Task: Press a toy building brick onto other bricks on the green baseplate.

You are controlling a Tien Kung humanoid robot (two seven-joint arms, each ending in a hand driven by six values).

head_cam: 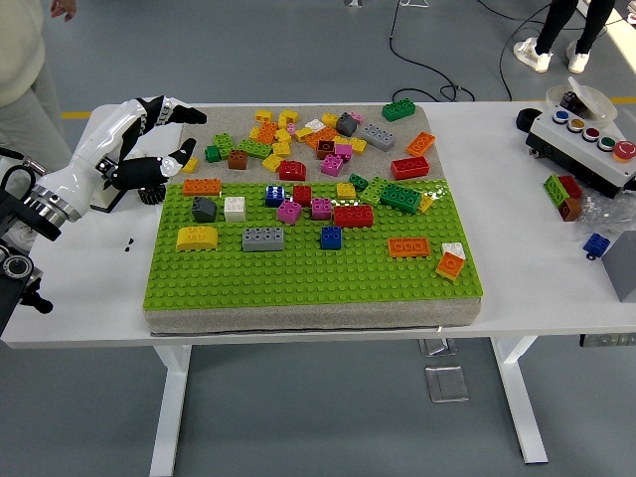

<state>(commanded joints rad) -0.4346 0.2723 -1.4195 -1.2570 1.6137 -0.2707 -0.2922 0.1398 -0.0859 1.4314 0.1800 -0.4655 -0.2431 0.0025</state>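
Head view: left hand (149,149) hangs just off the baseplate's (298,288) far-left corner, fingers loosely spread, gripping nothing. Bricks sit pressed across the green plate, like a yellow one (197,238) and a grey one (262,238). Loose pile (318,134) lies behind it. Control box (581,134) far right

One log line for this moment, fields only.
left hand: open, empty, at green baseplate's far-left corner | right hand: not in view | loose bricks: piled behind baseplate | pressing: not begun
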